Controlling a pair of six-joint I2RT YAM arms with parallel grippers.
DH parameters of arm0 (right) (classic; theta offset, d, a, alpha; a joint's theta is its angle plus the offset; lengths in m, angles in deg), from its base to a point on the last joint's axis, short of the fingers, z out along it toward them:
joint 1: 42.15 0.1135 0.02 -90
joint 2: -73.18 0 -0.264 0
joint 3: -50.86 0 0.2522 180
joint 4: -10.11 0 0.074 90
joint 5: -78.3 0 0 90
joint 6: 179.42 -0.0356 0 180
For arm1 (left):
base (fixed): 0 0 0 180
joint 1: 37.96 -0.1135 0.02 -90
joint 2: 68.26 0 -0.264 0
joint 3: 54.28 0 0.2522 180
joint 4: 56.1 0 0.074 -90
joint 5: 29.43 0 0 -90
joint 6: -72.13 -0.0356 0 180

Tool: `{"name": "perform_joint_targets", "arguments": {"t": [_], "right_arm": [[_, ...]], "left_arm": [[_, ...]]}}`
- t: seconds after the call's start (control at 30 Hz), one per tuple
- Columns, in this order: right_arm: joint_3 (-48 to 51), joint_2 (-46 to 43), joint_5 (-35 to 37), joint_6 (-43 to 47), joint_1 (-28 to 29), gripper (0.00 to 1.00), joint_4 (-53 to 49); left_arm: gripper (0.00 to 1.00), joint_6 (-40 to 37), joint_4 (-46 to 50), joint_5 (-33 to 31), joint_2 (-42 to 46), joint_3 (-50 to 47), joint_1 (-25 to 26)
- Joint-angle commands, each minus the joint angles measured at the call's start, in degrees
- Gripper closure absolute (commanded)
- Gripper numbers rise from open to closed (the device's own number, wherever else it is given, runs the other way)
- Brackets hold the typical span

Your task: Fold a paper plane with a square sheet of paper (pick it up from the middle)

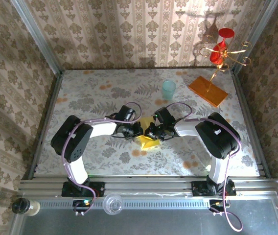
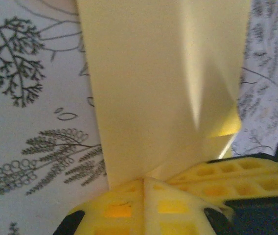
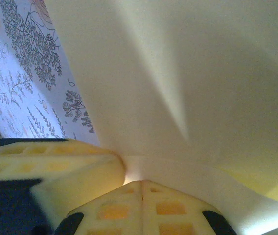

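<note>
The left gripper (image 1: 135,131) and the right gripper (image 1: 151,132) meet tip to tip at the middle of the table (image 1: 80,98). Each is pressed together on the yellow sheet of paper (image 1: 148,141).

In the left wrist view, the left gripper (image 2: 144,182) has its two yellow fingers (image 2: 117,210) shut flat against each other. The sheet (image 2: 153,88) rises out of their seam and carries a soft crease running up its right half. One of the right gripper's fingers (image 2: 237,176) lies just beside them, against the paper's lower right edge.

In the right wrist view, the right gripper (image 3: 141,185) pinches the sheet (image 3: 188,73) the same way, and a left finger (image 3: 56,164) sits close on its left.

From above, the paper lies low between the two wrists, one corner pointing toward the near edge. Well apart, at the far right, stands an orange slab (image 1: 203,88) with a gold stand (image 1: 220,61), and a pale teal cup (image 1: 169,90) stands to its left.
</note>
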Motion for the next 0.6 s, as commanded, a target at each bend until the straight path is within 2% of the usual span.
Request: {"name": "perform_joint_targets", "arguments": {"t": [0.0,0.33,0.57], "right_arm": [[1.79,2.48,1.95,-0.73,0.04,0.94,-3.72],[0.77,-2.49,-1.13,-1.19,-0.16,0.92,2.18],[0.82,-5.5,3.58,2.14,-0.16,0.92,-1.99]], "left_arm": [[1.0,-1.8,3.76,-2.08,-1.13,1.84,0.46],[1.0,-4.91,11.45,-6.67,-1.42,1.87,0.72],[1.0,-5.39,11.37,-6.12,-2.68,2.28,0.92]]}}
